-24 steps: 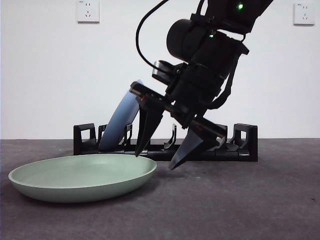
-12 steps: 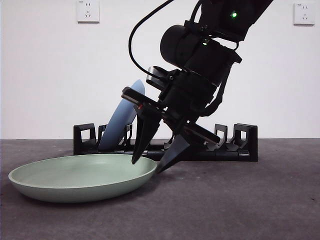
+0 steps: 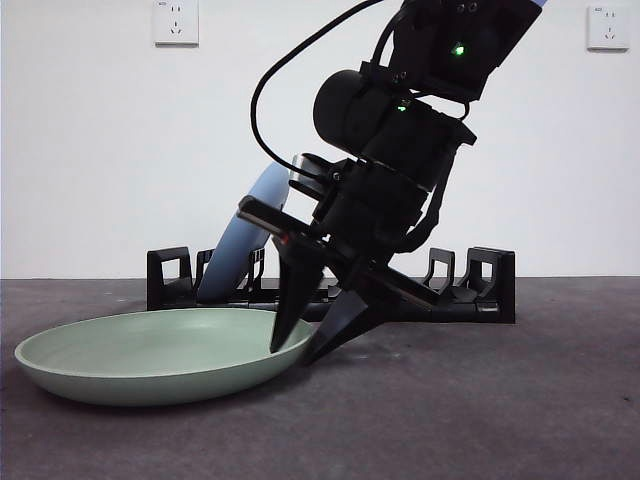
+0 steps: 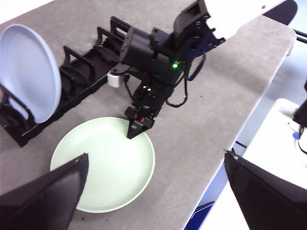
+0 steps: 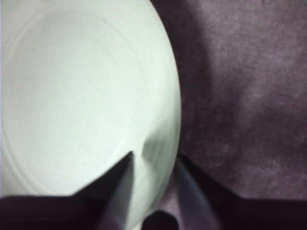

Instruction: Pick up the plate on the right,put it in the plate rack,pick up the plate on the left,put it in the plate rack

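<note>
a pale green plate point(image 3: 160, 355) is lying flat on the grey surface point(image 3: 480, 400), in front of the black plate rack point(image 3: 470, 290). the rack is standing further back along the surface, and a light blue plate point(image 3: 245, 235) is already being held in one of its slots near one end, leaning on edge against the dividers, which are keeping it from falling flat.

the right gripper point(image 3: 310, 345) is being tilted down steeply over the right-hand rim of the green plate. its jaws are spread only narrowly and are straddling the rim, one tip inside the dish and the other outside, low against the surface. the right wrist view is showing the same: the rim of the green plate point(image 5: 165, 143) is passing between the two dark jaws. whether the rim is being squeezed yet cannot be told. the steep angle is judged to be letting the outer jaw slip under the raised edge.

the left gripper point(image 4: 153, 191) is being held high above the surface with its jaws spread wide, holding nothing, apparently waiting clear of the work.
</note>
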